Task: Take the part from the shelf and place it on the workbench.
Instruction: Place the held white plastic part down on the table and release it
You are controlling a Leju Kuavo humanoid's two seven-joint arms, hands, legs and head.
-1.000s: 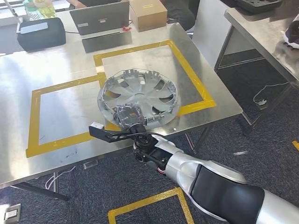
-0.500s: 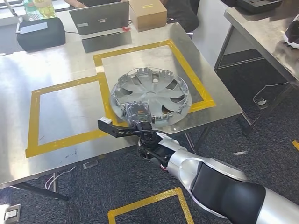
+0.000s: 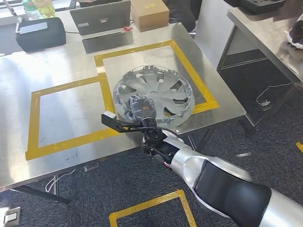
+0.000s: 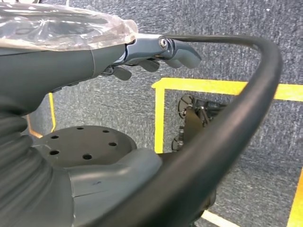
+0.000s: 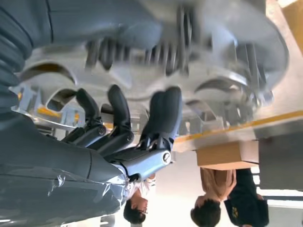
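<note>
Item: wheel cover, silver, spoked. We are seeing it over the desk, inside the yellow-taped square at the 2 o'clock corner; we cannot tell whether it is resting or just above. Right hand is gripping its 7 o'clock rim, fingers curling over the edge. Left hand is hanging above the carpet, holding nothing, fingers slightly apart. We are judging transport done; setting down and letting go remain.
</note>
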